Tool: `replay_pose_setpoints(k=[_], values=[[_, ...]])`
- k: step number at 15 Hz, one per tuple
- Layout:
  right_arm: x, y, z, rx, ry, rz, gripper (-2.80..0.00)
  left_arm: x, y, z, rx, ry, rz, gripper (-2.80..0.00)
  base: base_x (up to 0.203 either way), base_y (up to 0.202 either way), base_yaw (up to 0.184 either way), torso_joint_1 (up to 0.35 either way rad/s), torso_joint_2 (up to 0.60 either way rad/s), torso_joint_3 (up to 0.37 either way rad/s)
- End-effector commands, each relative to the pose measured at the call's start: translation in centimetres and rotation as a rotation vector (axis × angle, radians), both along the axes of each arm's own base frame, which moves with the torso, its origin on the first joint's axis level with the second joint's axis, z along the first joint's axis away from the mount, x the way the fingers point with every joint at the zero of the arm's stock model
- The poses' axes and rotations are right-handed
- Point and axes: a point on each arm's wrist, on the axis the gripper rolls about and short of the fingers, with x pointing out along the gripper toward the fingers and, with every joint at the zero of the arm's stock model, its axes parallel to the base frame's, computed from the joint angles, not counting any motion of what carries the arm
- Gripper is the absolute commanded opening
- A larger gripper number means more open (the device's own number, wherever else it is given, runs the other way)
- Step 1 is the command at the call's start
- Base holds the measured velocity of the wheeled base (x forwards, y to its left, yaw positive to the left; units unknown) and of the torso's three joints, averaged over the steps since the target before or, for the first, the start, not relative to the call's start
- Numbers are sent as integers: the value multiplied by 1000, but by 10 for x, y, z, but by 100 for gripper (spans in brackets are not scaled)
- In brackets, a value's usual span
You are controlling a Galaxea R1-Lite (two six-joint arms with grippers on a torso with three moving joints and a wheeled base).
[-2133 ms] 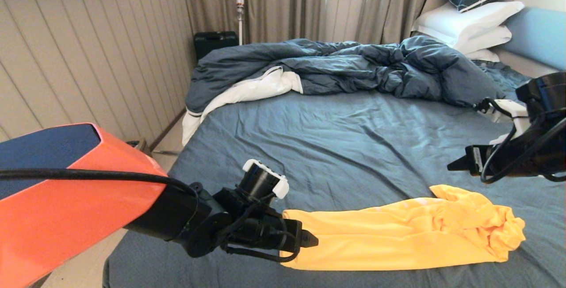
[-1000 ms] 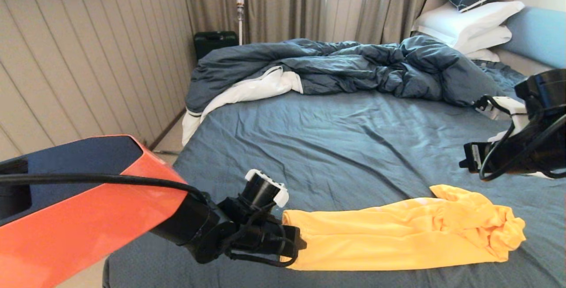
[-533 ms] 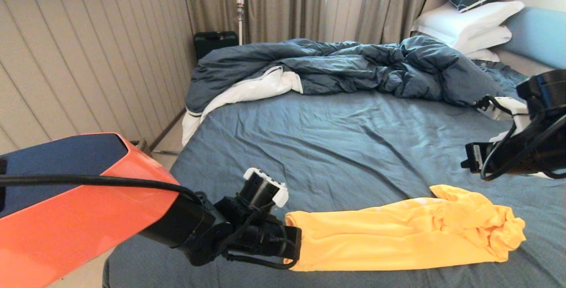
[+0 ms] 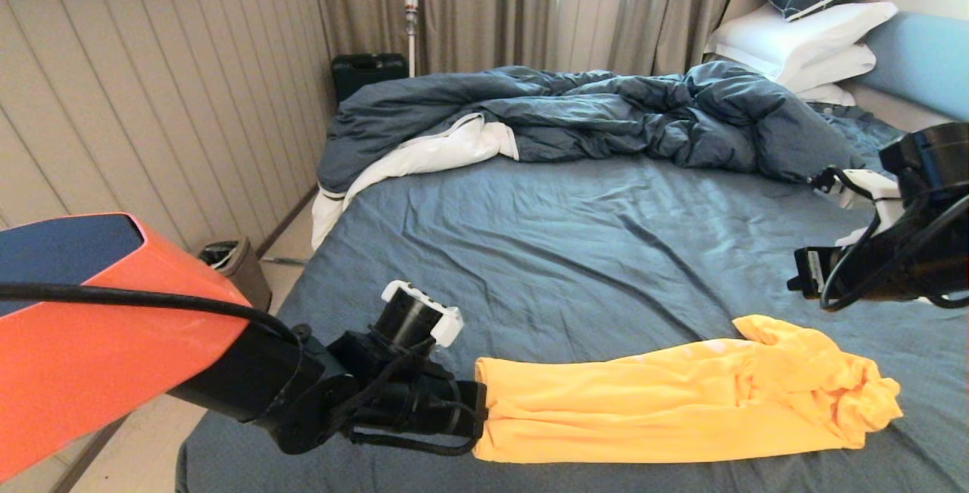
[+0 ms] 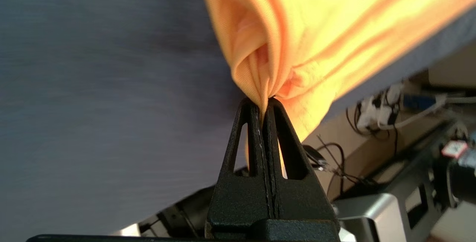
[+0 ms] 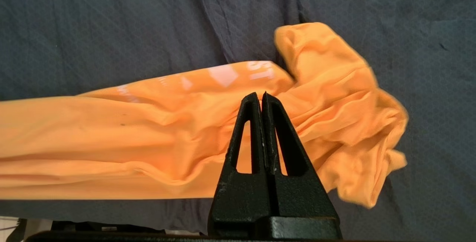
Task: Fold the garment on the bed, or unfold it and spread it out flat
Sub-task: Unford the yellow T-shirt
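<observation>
Garment: the printed bright yellow short-sleeved T-shirt of thin smooth fabric [image 4: 666, 406] lies as a long rumpled band across the near part of the bed, from about 7 o'clock to 4 o'clock in the head view, its bunched end toward the robot's right.

Bed: the wide bed with its wrinkled dark blue-grey sheet [image 4: 575, 251] carries the shirt; a rumpled dark blue duvet [image 4: 590, 110] is heaped at 12 o'clock, white pillows [image 4: 802, 42] at 1 o'clock.

Left end effector: the left end effector [image 4: 475, 416], at 7 o'clock, has its fingers pressed together, pinching the shirt's near-left end, a tuck of cloth caught between the tips in the wrist view [image 5: 266, 102]. The hold looks meant to draw that end out so the band can be opened flat.

Right end effector: the right end effector [image 4: 796, 279] hangs at 3 o'clock above the bunched end, fingers pressed together on nothing, apart from the cloth.

Change: since a second ago, the left arm has drawn back toward 7 o'clock, taking the shirt's end with it; the band is stretched longer. The right arm has not moved.

Progress: judged early; the shirt is not yet spread.
</observation>
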Motion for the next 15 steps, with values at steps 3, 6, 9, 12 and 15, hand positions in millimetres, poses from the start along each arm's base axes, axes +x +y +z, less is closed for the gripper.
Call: replay_pose_setpoints(k=[3,6,9,12,15], values=[[3,0,-4,2,13,0,-280,12,34,9,-6,-11,89,-280,0,0,0,0,0,0],[9,0,-11,7,35,-1,-280,21,63,12,-1,-24,122,-280,0,0,0,0,0,0],[12,-1,-14,8,46,-2,-280,28,96,8,24,-24,174,-280,0,0,0,0,0,0],[15,-1,-17,8,53,-3,-280,31,129,4,28,-16,202,-280,0,0,0,0,0,0],[14,-1,-19,9,62,-4,-280,39,160,0,53,-28,255,-280,0,0,0,0,0,0]])
